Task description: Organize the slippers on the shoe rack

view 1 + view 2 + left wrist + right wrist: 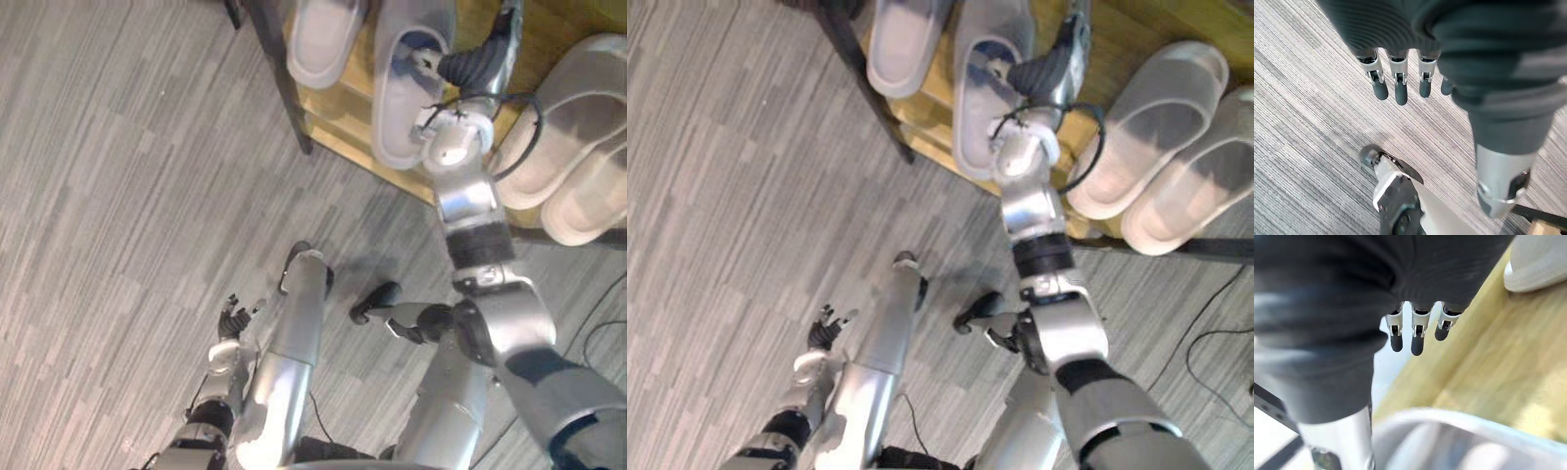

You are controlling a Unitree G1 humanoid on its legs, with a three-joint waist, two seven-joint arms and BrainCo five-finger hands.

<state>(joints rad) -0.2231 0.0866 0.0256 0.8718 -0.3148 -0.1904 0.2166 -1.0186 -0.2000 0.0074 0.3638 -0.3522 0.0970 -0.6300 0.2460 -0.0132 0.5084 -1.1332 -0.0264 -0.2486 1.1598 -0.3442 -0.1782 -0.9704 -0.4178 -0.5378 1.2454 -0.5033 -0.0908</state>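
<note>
Two pale blue-white slippers [323, 39] [407, 98] lie side by side on the wooden shelf [338, 108] of the shoe rack. To their right lies a beige pair [573, 117] [598, 201]. My right hand [495, 49] reaches over the shelf between the two pairs, just right of the second pale slipper. Its fingers [1418, 335] hang straight above the wood [1488, 357] with nothing in them, and a pale slipper's rim [1459, 431] shows close beneath. My left hand [235, 318] hangs low over the floor, fingers [1400, 83] relaxed and holding nothing.
A dark rack leg [284, 88] runs down the shelf's left edge to the grey striped carpet [118, 196]. The beige slippers' ends reach past the shelf's front edge.
</note>
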